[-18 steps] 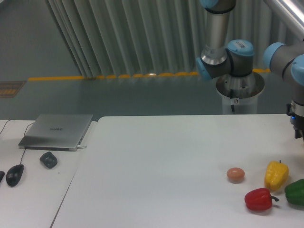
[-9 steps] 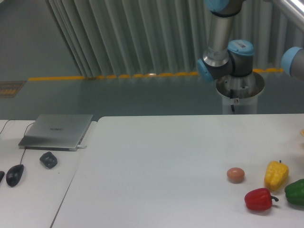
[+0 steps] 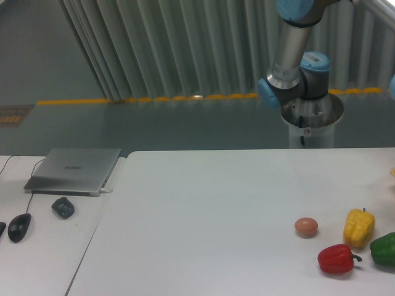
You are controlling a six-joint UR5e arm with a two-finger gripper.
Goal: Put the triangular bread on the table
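The white table fills the lower right of the camera view. The triangular bread is not clearly in view; only a tiny tan sliver shows at the right frame edge, and I cannot tell what it is. The arm's elbow and upper links stand behind the table's far edge. The gripper is past the right frame edge and out of view.
On the table's right part lie a small brown egg, a yellow bell pepper, a red bell pepper and a green bell pepper. The adjoining desk at left holds a laptop, a mouse and a dark object.
The arm has swung to the right. The wrist and the gripper part seen at the right edge one second ago have left the frame. The objects on the table have not moved.
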